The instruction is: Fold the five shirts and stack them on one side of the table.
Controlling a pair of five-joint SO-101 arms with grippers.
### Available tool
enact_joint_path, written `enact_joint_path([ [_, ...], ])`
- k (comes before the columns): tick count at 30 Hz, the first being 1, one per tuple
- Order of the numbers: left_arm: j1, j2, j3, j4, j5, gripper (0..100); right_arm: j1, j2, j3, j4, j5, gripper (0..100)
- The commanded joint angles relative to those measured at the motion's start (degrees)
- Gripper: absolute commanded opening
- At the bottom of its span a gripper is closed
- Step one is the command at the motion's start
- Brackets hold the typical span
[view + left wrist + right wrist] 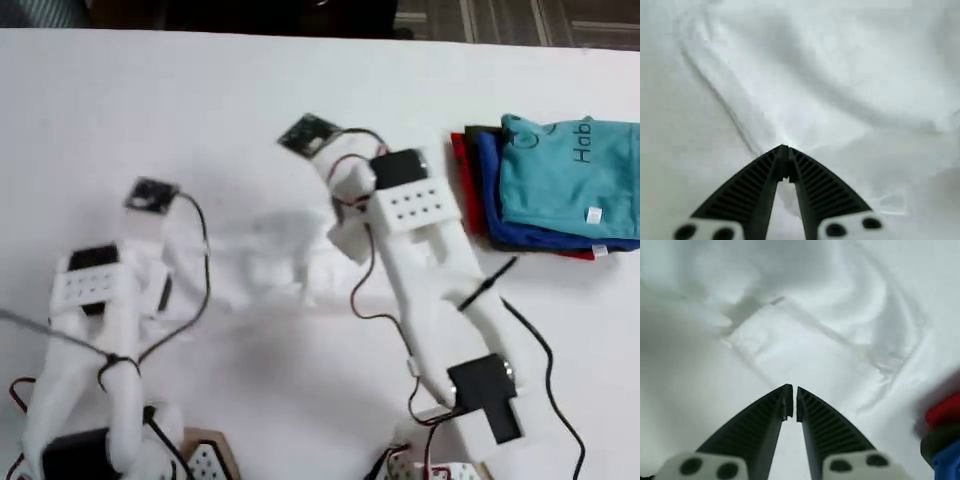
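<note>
While a crumpled white shirt [270,255] lies mid-counter [150,100] between the arms, the jaws of the left arm [90,290] are closed, with nothing between them. The jaws of the right arm [430,260] are all but closed above the shirt, and they do not grip it. A teal shirt [560,170] tops the folded stack [495,200] near the right arm.

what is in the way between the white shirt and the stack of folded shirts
No loose thing shows there. The white shirt lies mid-table between the arms, and the stack of folded shirts sits toward the right side. Only the right arm itself lies across the stretch of table between them.
</note>
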Motion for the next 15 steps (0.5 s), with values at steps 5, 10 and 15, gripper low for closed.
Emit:
enact_joint_path([
  [5,-2.20,-8.44,-12.09,13.45,0.62,3,4.79,-3.47,-1.23,1.54,0.09,2.2],
  [10,-8.62,-1.67,-5.23,5.71,8.26,21,4.62,-4.44,0.18,2.86,0.09,2.1],
  [15,-11.96,7.74,-9.45,5.01,11.69,24,4.79,-9.01,3.16,2.77,1.32,2.1],
])
